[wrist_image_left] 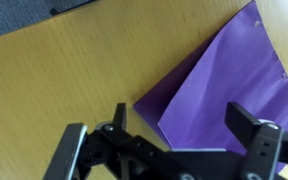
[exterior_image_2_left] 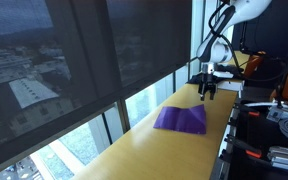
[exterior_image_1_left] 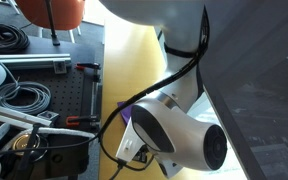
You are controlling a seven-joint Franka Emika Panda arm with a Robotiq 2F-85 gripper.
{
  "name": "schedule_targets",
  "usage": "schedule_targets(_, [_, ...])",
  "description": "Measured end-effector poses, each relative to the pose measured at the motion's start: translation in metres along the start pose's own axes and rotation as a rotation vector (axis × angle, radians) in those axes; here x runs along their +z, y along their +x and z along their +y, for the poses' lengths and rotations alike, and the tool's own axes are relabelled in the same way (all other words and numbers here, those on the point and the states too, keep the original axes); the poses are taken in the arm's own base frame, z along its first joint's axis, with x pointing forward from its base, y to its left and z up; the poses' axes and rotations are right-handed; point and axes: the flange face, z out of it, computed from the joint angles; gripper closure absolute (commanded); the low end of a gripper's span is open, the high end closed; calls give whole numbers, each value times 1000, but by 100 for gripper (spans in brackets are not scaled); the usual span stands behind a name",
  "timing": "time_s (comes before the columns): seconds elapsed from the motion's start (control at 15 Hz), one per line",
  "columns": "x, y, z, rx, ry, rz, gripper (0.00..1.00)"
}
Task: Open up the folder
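Observation:
The purple folder [exterior_image_2_left: 180,119] lies on the yellow wooden table [exterior_image_2_left: 164,150], partly opened, with one cover raised like a tent. In the wrist view the folder [wrist_image_left: 224,80] fills the right side, with a crease running up from its near corner. My gripper [exterior_image_2_left: 208,91] hovers just above the table at the folder's edge. Its two black fingers [wrist_image_left: 179,135] are spread wide apart over the folder's near corner and hold nothing. In an exterior view the arm's white body blocks most of the scene and only a purple sliver of the folder [exterior_image_1_left: 125,112] shows.
Tall windows with dark shades [exterior_image_2_left: 94,50] run along one table edge. On the opposite side a black perforated bench [exterior_image_1_left: 64,95] carries coiled cables [exterior_image_1_left: 19,100] and tools, with an orange chair [exterior_image_1_left: 49,12] beside it. A black cable [exterior_image_1_left: 174,75] hangs from the arm.

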Motion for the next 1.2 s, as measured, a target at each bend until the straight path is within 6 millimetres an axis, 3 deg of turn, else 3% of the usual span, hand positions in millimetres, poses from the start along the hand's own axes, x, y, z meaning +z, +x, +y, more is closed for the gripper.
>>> schedule_targets(0.27, [13,10,8,2,18,-12,0])
schedule_targets(0.67, [30,16,2,-17,41,-24,0])
schedule_targets(0.73, [32,16,1,-18,43,-28,25])
schedule_targets(0.87, [36,15,0,-20,45,-33,32])
schedule_targets(1.2, [38,15,-1,-31,49,-36,71])
